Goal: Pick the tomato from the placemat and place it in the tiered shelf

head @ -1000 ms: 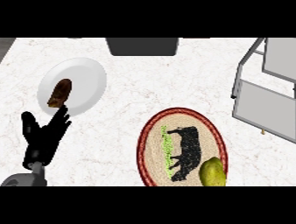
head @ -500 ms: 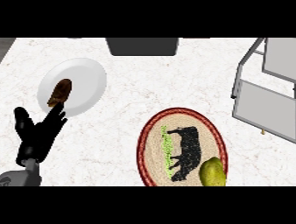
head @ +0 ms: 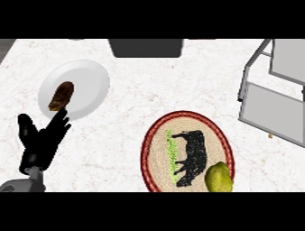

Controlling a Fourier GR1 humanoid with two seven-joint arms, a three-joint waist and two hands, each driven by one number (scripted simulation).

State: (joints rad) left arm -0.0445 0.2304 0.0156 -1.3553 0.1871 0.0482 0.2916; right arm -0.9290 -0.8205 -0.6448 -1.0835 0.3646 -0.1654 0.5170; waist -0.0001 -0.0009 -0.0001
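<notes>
White desk (head: pixel 155 85) is seen, the spread left hand (head: pixel 42 140) has been pulled back a little, and the tomato (head: pixel 219 177) is left untouched on the placemat (head: pixel 156 153).

A round mat (head: pixel 156 155) is lying at the lower middle. A yellow-green fruit (head: pixel 219 177) is sitting on its lower right edge. The left hand (head: pixel 40 140) is resting at lower left, fingers straight, below a white plate (head: pixel 85 81). A grey shelf (head: pixel 282 90) is standing at upper right.
</notes>
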